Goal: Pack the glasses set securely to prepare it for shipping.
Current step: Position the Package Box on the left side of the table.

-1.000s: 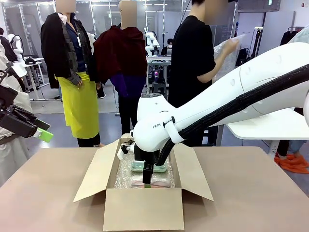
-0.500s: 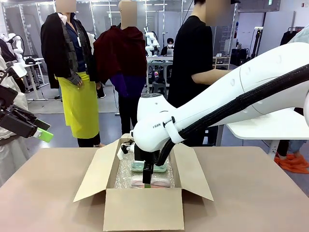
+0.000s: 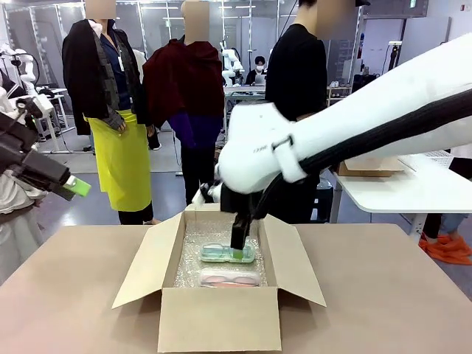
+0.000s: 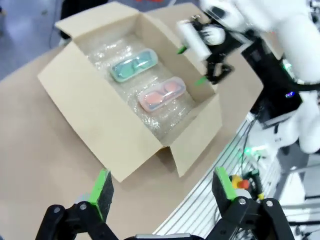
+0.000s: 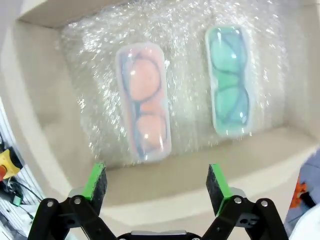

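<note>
Both glasses cases are lying flat on the bubble wrap (image 5: 190, 30) inside the open cardboard box (image 3: 221, 317) on the counter (image 3: 383, 295). The mint-green case (image 3: 215, 253) is sitting toward the far side and the pink case (image 3: 230, 278) nearer the robot. Their long axes are running left-right, parallel, with a small gap between. The right arm is reaching across the middle, wrist bent down. The right pincer (image 5: 155, 182) is pointing into the box above the cases, fingers spread, gripping nothing. The left pincer (image 3: 74, 187) is hanging raised off the counter's left side, also spread, empty.
</note>
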{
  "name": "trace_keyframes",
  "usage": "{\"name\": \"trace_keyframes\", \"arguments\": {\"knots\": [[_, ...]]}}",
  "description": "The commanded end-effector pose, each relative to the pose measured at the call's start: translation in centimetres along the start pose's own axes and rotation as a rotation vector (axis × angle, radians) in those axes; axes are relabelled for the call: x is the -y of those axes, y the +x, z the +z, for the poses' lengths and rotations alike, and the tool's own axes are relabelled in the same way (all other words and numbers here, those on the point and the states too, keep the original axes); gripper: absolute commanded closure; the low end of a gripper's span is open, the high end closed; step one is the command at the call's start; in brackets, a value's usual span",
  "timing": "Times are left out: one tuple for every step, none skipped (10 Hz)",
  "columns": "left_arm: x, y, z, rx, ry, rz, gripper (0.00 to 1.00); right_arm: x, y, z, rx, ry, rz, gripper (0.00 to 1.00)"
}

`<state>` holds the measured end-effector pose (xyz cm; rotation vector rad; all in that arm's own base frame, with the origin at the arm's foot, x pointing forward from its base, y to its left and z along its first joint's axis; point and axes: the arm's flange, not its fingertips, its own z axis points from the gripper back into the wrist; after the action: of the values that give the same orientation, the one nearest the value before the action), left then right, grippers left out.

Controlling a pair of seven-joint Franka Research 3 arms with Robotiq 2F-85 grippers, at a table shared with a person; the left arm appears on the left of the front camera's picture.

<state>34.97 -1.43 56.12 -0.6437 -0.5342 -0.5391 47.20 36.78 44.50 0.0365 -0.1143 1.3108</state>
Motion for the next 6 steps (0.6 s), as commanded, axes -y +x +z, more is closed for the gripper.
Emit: {"name": "trace_keyframes", "arguments": {"knots": [[-1.9, 1.6, -1.2, 0.001, -0.042, 0.17, 0.0, -2.4, -5.3, 3.2, 0.066, 0.0, -0.089, 0.0], [-3.3, 1.9, -1.9, 0.019, -0.038, 0.233, 0.0, -2.7, -7.0, 4.6, 0.055, -0.035, -0.178, 0.0], [-5.9, 2.2, -3.2, 0.054, -0.058, 0.333, 0.0, -3.5, -8.9, 6.3, 0.111, -0.05, -0.272, 0.0], [-7.3, 2.2, -3.9, 0.048, -0.122, 0.412, 0.0, -4.0, -10.1, 7.3, 0.154, -0.058, -0.329, 0.0], [-9.5, 1.9, -4.7, 0.023, -0.197, 0.491, 0.0, -4.4, -12.4, 8.8, 0.18, -0.073, -0.407, 0.0], [-11.2, 1.2, -5.2, -0.019, -0.267, 0.538, 0.0, -4.7, -14.6, 10.1, 0.207, -0.044, -0.451, 0.0]]}}
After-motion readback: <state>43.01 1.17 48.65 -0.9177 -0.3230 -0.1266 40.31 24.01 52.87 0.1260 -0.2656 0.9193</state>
